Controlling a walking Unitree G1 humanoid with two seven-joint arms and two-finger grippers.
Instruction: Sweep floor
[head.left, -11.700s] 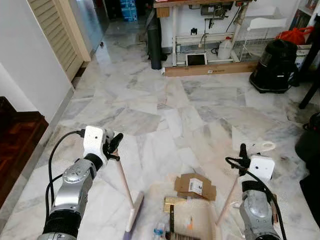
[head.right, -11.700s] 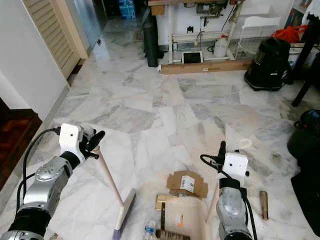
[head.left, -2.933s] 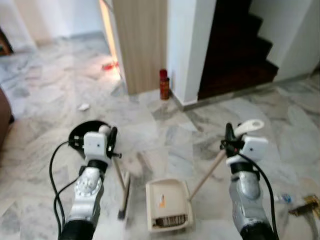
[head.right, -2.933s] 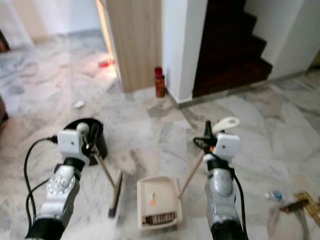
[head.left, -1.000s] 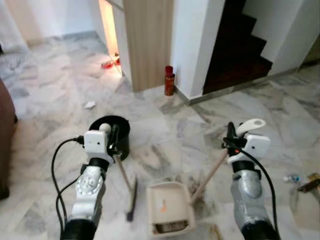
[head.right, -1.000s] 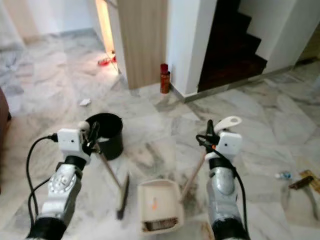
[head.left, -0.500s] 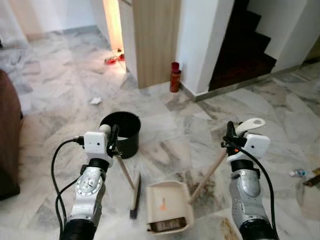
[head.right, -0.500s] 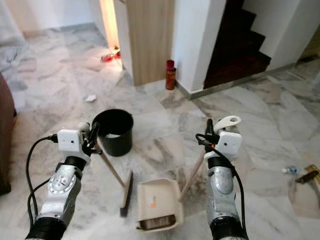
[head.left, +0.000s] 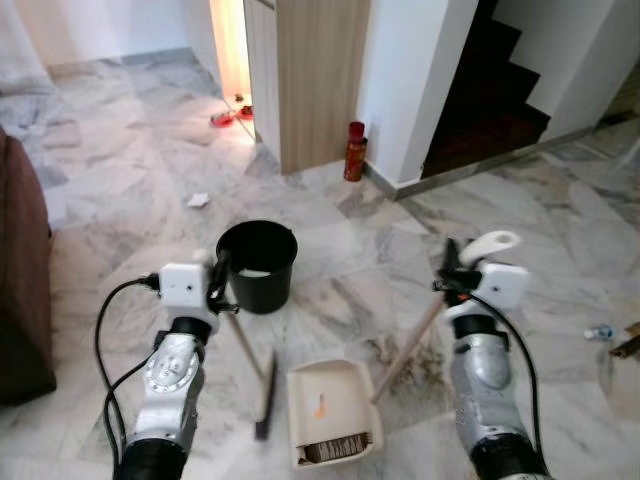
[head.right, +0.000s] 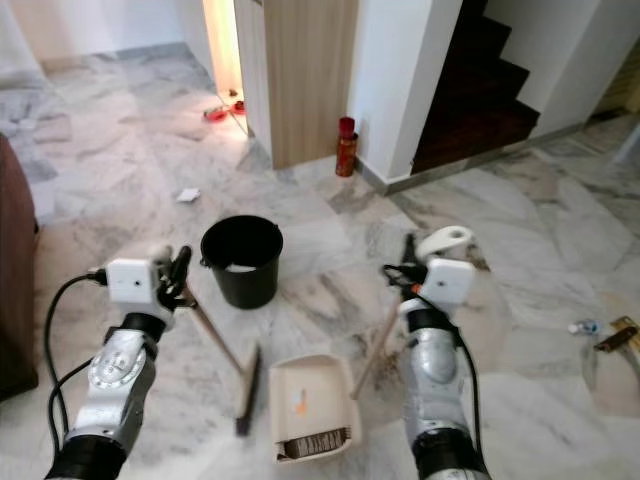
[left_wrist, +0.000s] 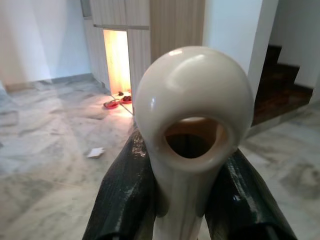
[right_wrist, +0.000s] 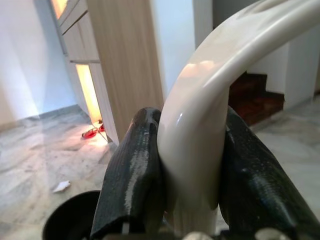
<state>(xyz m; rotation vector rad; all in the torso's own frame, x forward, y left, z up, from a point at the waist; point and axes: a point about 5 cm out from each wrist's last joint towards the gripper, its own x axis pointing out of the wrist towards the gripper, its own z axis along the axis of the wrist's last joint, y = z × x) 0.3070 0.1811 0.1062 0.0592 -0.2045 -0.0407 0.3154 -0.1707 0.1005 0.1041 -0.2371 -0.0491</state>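
I read this as late in the job: the dustpan (head.left: 333, 415), just this side of the black bucket (head.left: 257, 265) on the marble floor (head.left: 120, 190), already has dark debris lying along its near edge, so a load is collected but not yet tipped out. My left gripper (head.left: 218, 285) is clamped tight on the broom (head.left: 262, 385) handle, both fingers (left_wrist: 125, 190) pressed against the shaft below its looped end; the broom head rests on the floor beside the pan, on the bucket's near side. My right gripper (head.left: 452, 280) is closed on the dustpan handle (right_wrist: 210, 125), the handle running down and inward to the pan. What's left, by my judgement: lift the pan and dump it in the bucket, which sits just beyond the broom and close ahead. Further work remains: a small bottle (head.left: 599, 332) and scrap lie well off to the bucket's right, and a white scrap of paper (head.left: 197, 200) lies beyond the bucket, toward the lit doorway. A red can (head.left: 354, 152) stands past the bucket by the wall corner. Versus a second ago: the bucket has come well into view, so I've turned; both grips are unchanged.
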